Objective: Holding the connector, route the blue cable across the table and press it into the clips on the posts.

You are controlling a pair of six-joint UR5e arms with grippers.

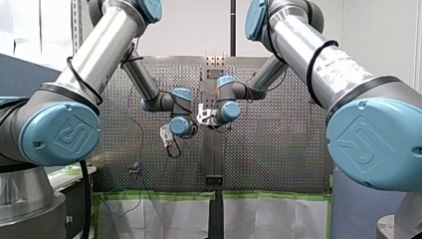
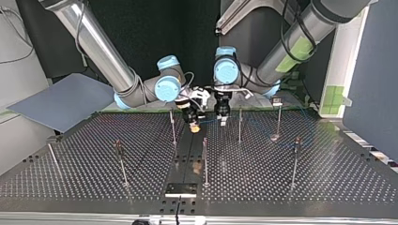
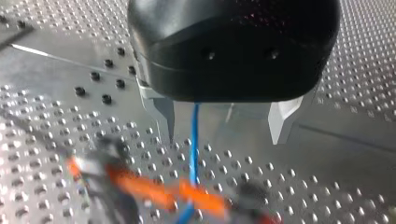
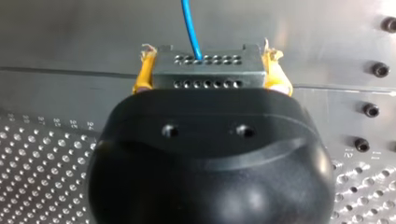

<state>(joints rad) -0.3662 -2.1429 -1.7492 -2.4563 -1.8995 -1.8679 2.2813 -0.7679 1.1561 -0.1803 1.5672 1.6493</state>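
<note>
My right gripper (image 4: 208, 74) has its yellow pads (image 4: 144, 70) shut on a grey metal connector (image 4: 208, 72) with rows of small holes. The blue cable (image 4: 190, 28) leaves the connector's face and runs away over the table. In the left wrist view that cable (image 3: 194, 140) passes loosely between the metal fingers (image 3: 166, 116) of my left gripper (image 3: 224, 133), which stands open just above the perforated plate. In the top view the two grippers hang close together over the table's middle seam, my right one (image 2: 193, 123) at the left and my left one (image 2: 223, 119) beside it.
Several thin posts stand on the perforated table (image 2: 328, 173), among them one (image 2: 172, 126) beside my right gripper, one (image 2: 240, 124) beside my left, and one (image 2: 205, 161) nearer the camera. A grey board (image 2: 61, 101) lies at the top view's left.
</note>
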